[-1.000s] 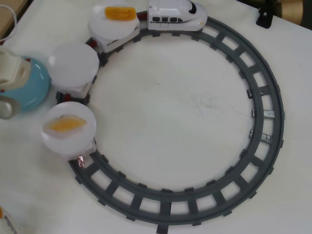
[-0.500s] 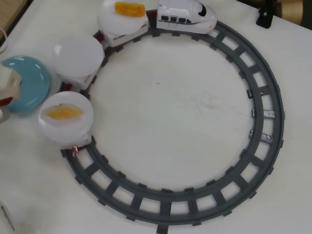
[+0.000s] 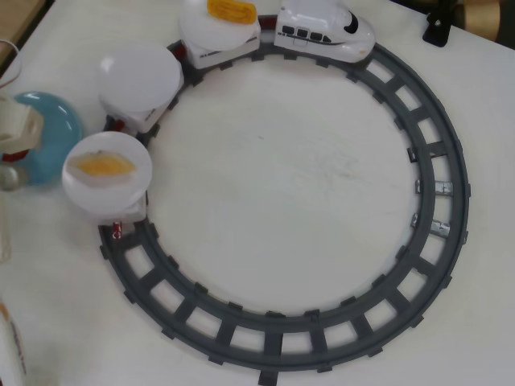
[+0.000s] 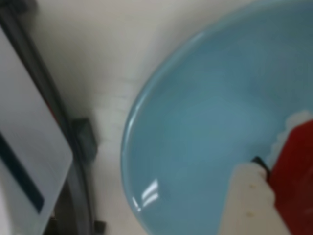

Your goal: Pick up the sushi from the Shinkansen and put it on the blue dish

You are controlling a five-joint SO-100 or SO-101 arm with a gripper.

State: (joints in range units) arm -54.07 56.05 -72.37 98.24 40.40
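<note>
The blue dish (image 3: 58, 122) lies at the left, outside the track; it fills the wrist view (image 4: 195, 127). My gripper (image 3: 16, 141) hangs over its left part. In the wrist view the gripper (image 4: 274, 161) holds the red sushi (image 4: 293, 181) against a white finger (image 4: 249, 205), just above the dish. The sushi is partly visible in the overhead view. The white Shinkansen (image 3: 326, 30) stands at the top of the track with three plate-topped cars behind it. The middle car's plate (image 3: 139, 76) is bare.
A yellow-orange ridged piece (image 3: 232, 10) lies on the first car's plate, and a pale orange piece (image 3: 100, 165) on the last car's plate next to the dish. The grey ring track (image 3: 438, 201) circles the table. A car side (image 4: 24, 147) and track show left in the wrist view.
</note>
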